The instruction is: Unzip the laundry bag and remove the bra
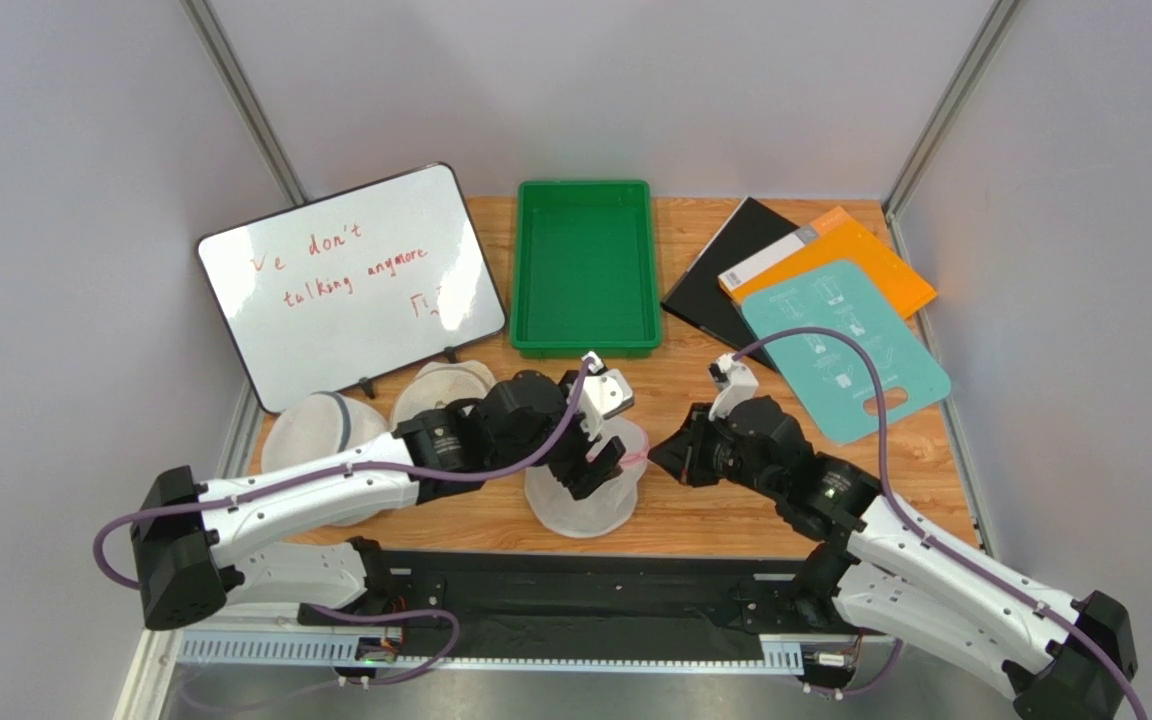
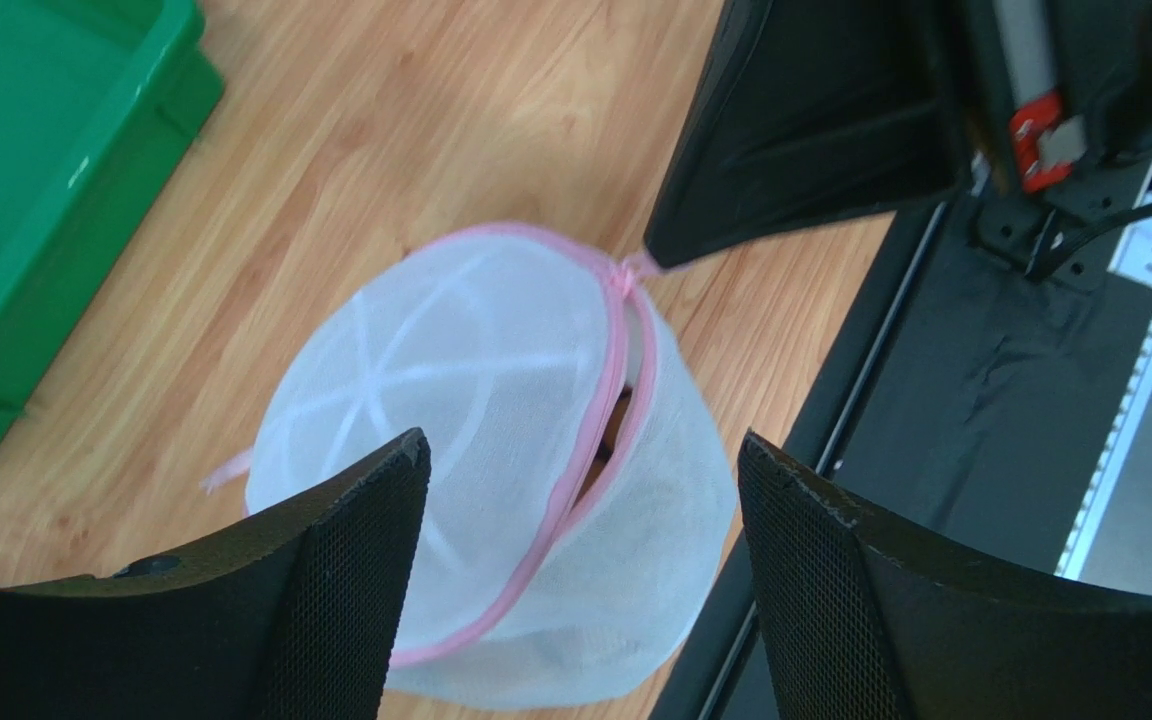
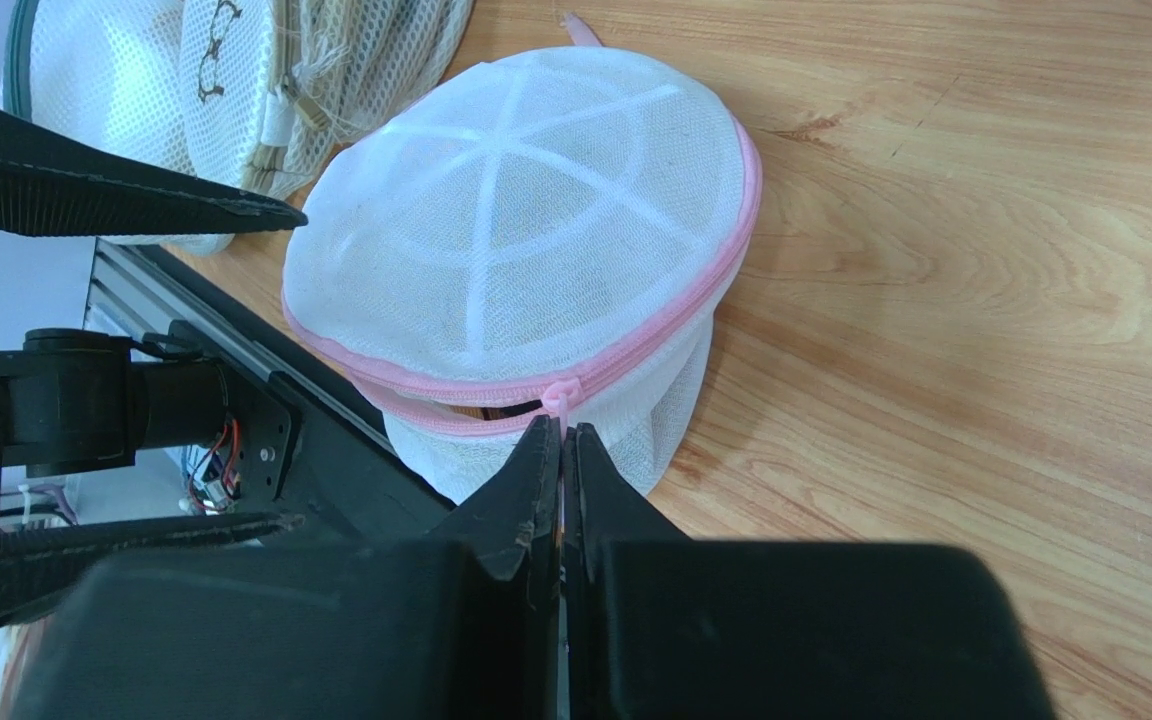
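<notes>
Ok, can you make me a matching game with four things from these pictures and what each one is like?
Things:
1. laundry bag
2. left gripper
3. right gripper
4. whiteboard

What it is like:
A. shut on the pink zipper pull
B. has red writing on it
C. open, above the bag
D. zipper partly undone, with a gap showing

Pairs: 1-D, 2-C, 3-A, 4-B
</notes>
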`<state>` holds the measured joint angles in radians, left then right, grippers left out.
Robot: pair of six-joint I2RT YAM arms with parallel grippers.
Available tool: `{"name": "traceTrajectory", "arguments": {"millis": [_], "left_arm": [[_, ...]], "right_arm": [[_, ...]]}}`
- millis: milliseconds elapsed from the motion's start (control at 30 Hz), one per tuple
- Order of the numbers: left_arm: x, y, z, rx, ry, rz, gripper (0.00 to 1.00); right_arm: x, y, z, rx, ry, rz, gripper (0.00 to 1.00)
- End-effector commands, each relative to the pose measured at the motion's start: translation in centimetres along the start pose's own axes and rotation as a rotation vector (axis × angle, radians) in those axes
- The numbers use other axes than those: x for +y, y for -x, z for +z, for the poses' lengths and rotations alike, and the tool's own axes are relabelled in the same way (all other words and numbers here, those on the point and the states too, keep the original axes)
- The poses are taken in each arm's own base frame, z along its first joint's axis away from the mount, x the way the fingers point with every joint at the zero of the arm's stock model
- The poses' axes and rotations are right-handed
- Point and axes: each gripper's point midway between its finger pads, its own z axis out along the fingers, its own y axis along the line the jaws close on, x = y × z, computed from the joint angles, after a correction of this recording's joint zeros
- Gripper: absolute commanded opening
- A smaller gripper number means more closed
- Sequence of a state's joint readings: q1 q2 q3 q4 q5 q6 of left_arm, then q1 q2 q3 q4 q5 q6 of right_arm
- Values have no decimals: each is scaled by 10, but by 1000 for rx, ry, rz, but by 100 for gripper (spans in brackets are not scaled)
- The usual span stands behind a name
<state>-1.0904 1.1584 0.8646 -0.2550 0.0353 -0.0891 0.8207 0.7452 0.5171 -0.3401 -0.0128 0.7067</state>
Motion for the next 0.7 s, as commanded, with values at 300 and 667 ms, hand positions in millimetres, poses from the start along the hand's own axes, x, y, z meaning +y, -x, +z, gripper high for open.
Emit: {"name": "traceTrajectory", "arguments": {"millis": [300,667], "left_arm": [[-25,9,37,23,-87,-7,80],[-17,-11,47,90,-34,1,43]], "right_arm": [[28,19,-10,-50,90,-11,0],[29,19,-10,-49,93,-12,0]]}}
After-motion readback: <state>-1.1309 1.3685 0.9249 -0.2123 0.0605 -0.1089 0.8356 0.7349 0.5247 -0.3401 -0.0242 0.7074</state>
